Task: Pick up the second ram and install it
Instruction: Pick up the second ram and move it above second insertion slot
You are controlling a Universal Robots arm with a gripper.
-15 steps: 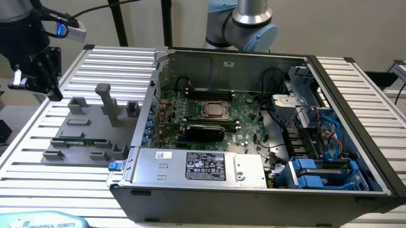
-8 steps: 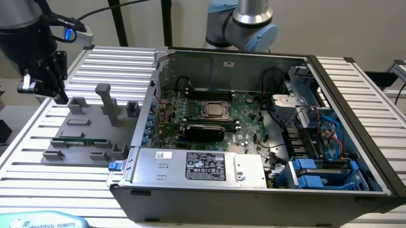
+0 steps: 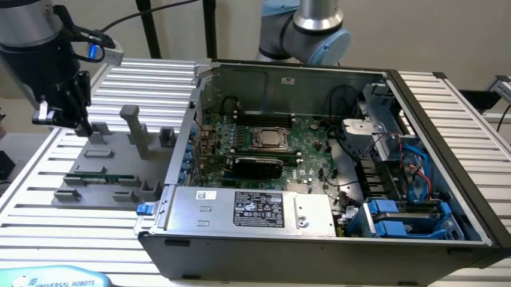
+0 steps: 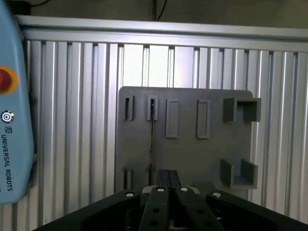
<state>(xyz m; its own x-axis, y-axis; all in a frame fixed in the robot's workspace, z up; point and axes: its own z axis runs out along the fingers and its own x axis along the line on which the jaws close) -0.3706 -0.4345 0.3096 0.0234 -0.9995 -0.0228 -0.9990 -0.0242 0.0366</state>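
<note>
The second ram is a thin green stick held on edge in the grey holder tray at the exterior view's left. From the wrist camera the ram reads as a thin dark line between two slots of the tray. My gripper hangs above the tray's far end, clear of the ram. In the wrist view my gripper has its two fingers pressed together, shut on nothing. The open computer case lies to the exterior view's right, with the motherboard inside it.
Grey posts stand up from the tray just beside my gripper. A teach pendant lies at the table's near corner. Inside the case are the processor socket, black memory slots, a power supply and blue drive bays.
</note>
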